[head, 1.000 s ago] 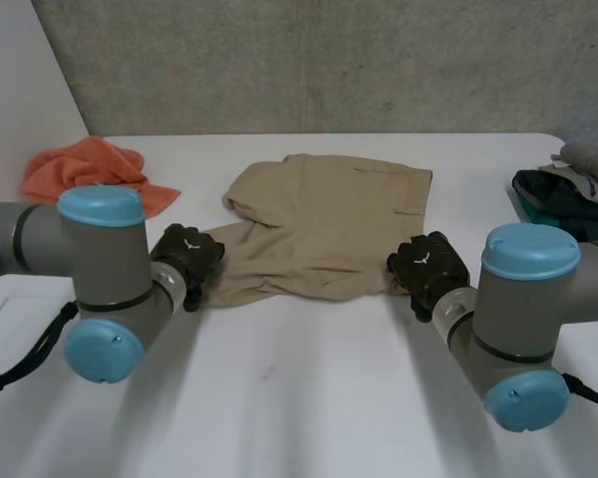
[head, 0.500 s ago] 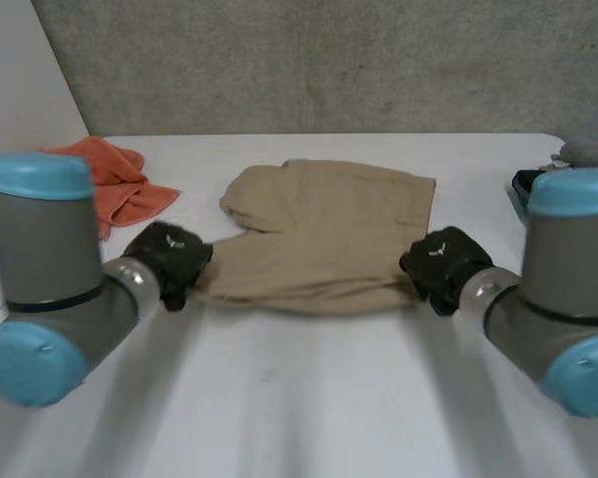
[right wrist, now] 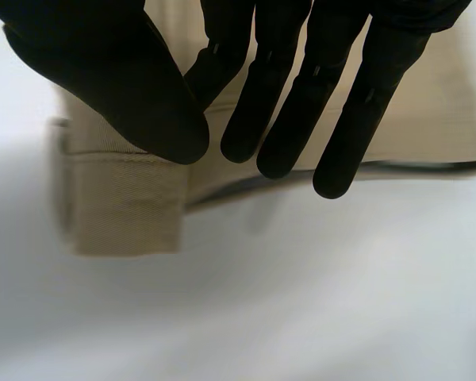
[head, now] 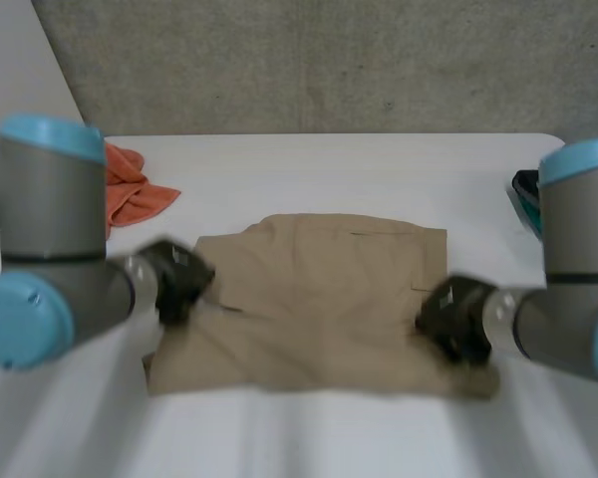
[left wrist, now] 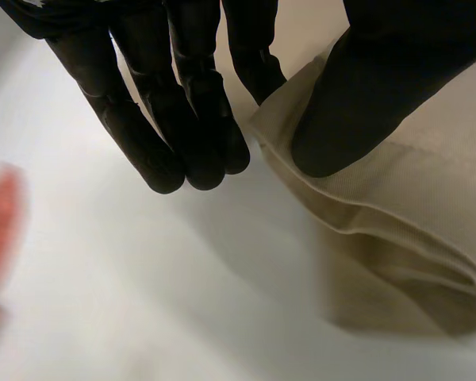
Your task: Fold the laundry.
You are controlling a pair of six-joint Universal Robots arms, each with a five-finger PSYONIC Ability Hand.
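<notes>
Beige shorts (head: 319, 299) are held spread, partly lifted off the white table (head: 309, 164). My left hand (head: 179, 284) is at the shorts' left edge. In the left wrist view its thumb (left wrist: 365, 87) presses the folded hem (left wrist: 397, 230) against a finger, while the other fingers (left wrist: 182, 119) hang beside the cloth. My right hand (head: 453, 319) is at the shorts' right edge, near the front corner. In the right wrist view its thumb (right wrist: 119, 79) lies on the hem (right wrist: 127, 206) and the fingers (right wrist: 333, 103) reach over the cloth behind it.
An orange cloth (head: 130, 189) lies crumpled at the table's back left. A dark teal item (head: 526, 189) sits at the table's right edge. A grey wall runs behind the table.
Both hands closed on the shorts' side edges and dragged them toward the table's near side. The shorts are now flatter and wider.
</notes>
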